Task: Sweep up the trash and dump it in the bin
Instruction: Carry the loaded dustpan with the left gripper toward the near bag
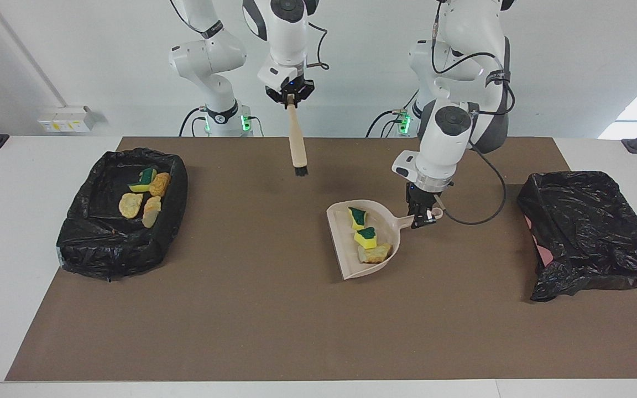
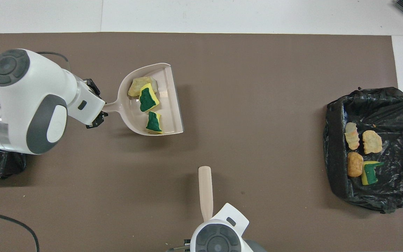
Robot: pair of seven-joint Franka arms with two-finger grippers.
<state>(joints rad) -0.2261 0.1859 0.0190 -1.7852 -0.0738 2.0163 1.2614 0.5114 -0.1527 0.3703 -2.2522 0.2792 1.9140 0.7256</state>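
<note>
**Dustpan lifted with three scraps aboard; brush held aloft**

Hidden or cut off: in the overhead view the right gripper [image 1: 290, 95] is masked by its own wrist, and the left arm covers most of the black-bagged bin [image 1: 589, 232] at its end of the table. That bin's bag lies crumpled over its top, so its contents cannot be seen; a pink patch shows at one edge.

Left gripper [image 1: 421, 215]: fingers closed tight on the handle of the beige dustpan [image 1: 346, 260], which it holds over the mat, toward the left arm's end. In the pan lie two yellow sponge pieces [image 1: 358, 216] with green backing and one tan crusty lump [image 1: 375, 254].

Right gripper: clamped on the top of the brush [image 1: 297, 146], which hangs bristles down over the mat's edge nearest the robots.

Second bin [image 1: 75, 243], at the right arm's end: open, lined in black, holding three tan lumps [image 1: 130, 205] and one sponge piece [image 1: 142, 181].

Surface and room: brown mat [image 1: 274, 320] on a white table [image 1: 3, 265]; pale wall, with a socket strip [image 1: 64, 119] mounted low.
</note>
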